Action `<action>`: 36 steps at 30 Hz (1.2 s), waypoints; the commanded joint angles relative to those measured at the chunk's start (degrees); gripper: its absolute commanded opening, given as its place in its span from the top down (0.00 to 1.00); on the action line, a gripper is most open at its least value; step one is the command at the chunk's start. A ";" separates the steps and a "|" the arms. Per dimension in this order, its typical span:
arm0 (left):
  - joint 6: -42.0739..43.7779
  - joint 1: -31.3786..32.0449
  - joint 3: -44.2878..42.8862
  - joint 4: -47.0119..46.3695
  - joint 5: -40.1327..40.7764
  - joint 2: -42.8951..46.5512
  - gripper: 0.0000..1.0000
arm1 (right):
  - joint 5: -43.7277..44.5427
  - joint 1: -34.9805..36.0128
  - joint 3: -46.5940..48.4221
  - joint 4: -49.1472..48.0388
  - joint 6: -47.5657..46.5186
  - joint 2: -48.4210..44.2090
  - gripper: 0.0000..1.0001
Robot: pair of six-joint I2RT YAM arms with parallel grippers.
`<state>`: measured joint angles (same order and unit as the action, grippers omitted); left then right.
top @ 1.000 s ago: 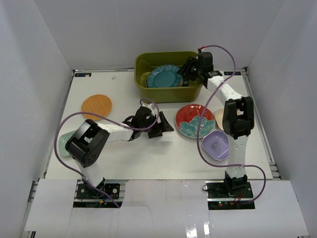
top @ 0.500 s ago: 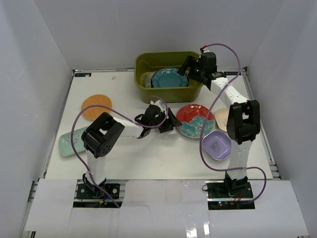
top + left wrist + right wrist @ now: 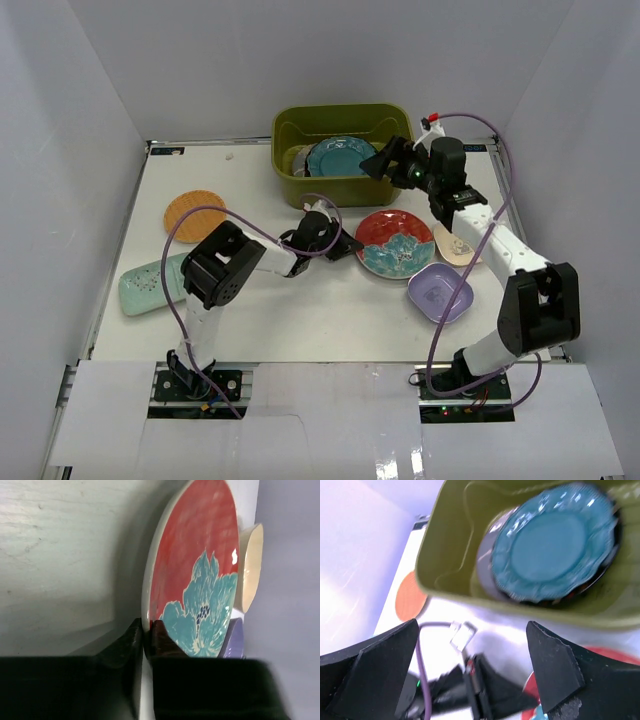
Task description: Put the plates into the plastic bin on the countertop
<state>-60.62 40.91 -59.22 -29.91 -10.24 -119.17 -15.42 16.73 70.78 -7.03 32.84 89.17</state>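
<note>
The right wrist view is smeared: under the teal plate [image 3: 555,540] lie darker dishes [image 3: 487,562] too blurred to name, and the red plate [image 3: 622,656] is cut by the lower right edge. In the left wrist view, lower right, the lavender dish [image 3: 236,637] is mostly hidden behind it.

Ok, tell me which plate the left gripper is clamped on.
The red plate with the teal flower: alone among the plates, its rim is pinched by the left gripper. The orange plate, mint plate and lavender plate lie free.

No legible text, label, brand, number or sign was observed in any view at inspection.
</note>
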 commanded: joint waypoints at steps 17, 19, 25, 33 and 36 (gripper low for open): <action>2.17 -8.81 35.66 8.44 5.06 50.59 1.00 | -12.62 2.16 -33.15 -6.86 -0.40 -19.82 0.10; 2.96 -9.61 36.28 11.09 4.53 58.68 1.00 | -12.27 2.51 -34.30 -6.42 -1.28 -19.73 0.10; 2.44 -12.08 36.28 15.32 -2.14 70.12 1.00 | -16.82 3.04 -36.33 -5.53 -3.22 -16.84 0.10; 0.50 -12.52 34.97 11.46 -10.58 71.10 1.00 | -27.20 3.48 -38.70 -13.60 2.12 -14.28 0.00; 0.68 -12.52 34.00 11.27 -12.26 71.10 1.00 | -27.65 3.40 -38.44 -17.47 6.34 -14.72 0.58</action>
<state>-56.93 28.60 -20.32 -8.14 -16.32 -49.95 -39.03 20.08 32.05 -16.34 34.30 75.13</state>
